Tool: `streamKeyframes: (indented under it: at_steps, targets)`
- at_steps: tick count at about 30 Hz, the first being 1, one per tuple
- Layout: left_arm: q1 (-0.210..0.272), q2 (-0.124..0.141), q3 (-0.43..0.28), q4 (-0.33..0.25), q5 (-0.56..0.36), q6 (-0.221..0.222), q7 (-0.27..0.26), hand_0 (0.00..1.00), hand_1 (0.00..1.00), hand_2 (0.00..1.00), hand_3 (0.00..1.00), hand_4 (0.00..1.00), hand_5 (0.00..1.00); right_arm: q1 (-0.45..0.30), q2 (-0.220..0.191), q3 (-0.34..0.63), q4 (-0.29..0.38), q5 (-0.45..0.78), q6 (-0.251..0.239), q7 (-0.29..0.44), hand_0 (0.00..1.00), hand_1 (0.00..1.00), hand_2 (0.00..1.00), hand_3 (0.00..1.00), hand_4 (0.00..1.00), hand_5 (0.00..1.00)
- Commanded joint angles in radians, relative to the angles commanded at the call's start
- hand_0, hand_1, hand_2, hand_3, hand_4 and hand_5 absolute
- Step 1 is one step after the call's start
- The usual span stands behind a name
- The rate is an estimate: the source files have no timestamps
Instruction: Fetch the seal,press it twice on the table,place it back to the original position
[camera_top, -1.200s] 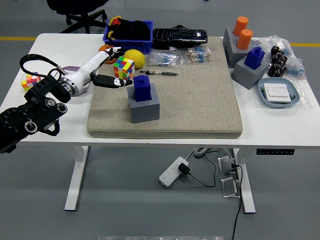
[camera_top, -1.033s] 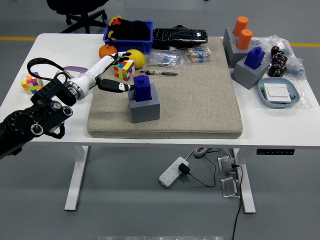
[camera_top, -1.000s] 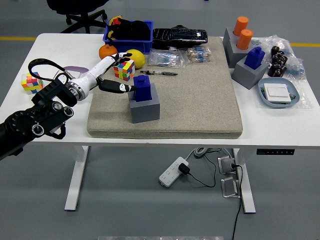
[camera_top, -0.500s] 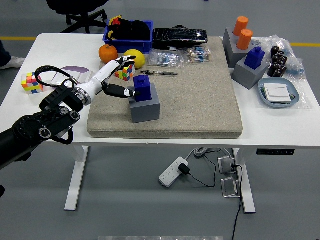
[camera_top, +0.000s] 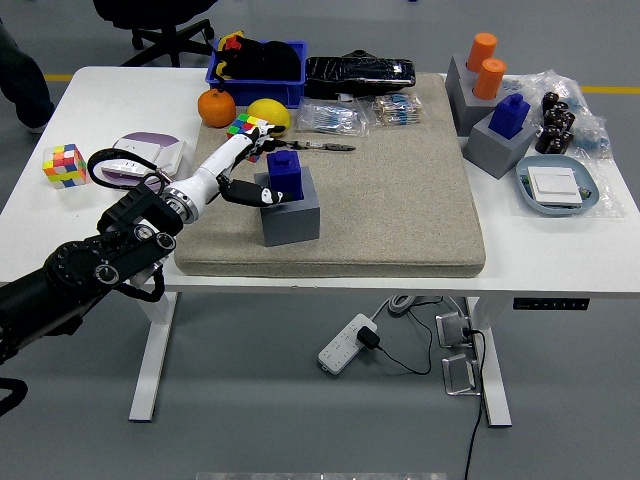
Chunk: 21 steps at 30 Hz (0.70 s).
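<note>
Fingers (camera_top: 258, 152) of the left hand (camera_top: 243, 168) are spread and stretched forward, holding nothing; the thumb tip lies against the near side of the blue seal (camera_top: 284, 178), while the other fingers reach past it above the mat. Its white forearm slopes up from the black left arm (camera_top: 90, 270), which comes in from the lower left corner across the table's near left edge.

That seal stands upright on a grey block (camera_top: 289, 211) on the left part of the beige mat (camera_top: 400, 190), toward the mat's near edge. Just behind the hand a multicoloured cube (camera_top: 247, 127) is partly hidden, with a yellow lemon (camera_top: 270, 113) and an orange (camera_top: 215, 107) near the far edge of the white table (camera_top: 560, 262). A second blue seal (camera_top: 510, 114) sits on another grey block (camera_top: 495, 147) toward the far right corner. No writing can be read on any of these things.
</note>
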<state>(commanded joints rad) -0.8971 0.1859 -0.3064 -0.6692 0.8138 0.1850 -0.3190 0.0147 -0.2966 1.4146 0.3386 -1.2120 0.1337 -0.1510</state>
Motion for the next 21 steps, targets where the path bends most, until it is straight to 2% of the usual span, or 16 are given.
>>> streamKeyframes:
  at_steps: [8,9,21]
  targets:
    - [0.011,-0.017,0.001,0.018,-0.054,-0.004,0.001,0.863,0.829,0.788,0.887,0.915,0.002,-0.002,0.002,-0.002,0.002,0.0,0.0,0.0,0.835,0.732,0.698,0.71,0.742,0.515]
    - [0.012,-0.019,0.001,0.018,-0.053,-0.004,0.002,0.822,0.802,0.766,0.869,0.905,0.002,-0.002,0.002,-0.002,0.002,0.0,0.0,0.0,0.835,0.732,0.698,0.71,0.742,0.515]
    - [0.019,-0.037,0.006,0.032,-0.08,-0.007,-0.004,0.807,0.792,0.743,0.849,0.893,0.002,-0.003,0.005,-0.004,0.002,0.002,-0.001,0.001,0.834,0.732,0.698,0.71,0.742,0.515]
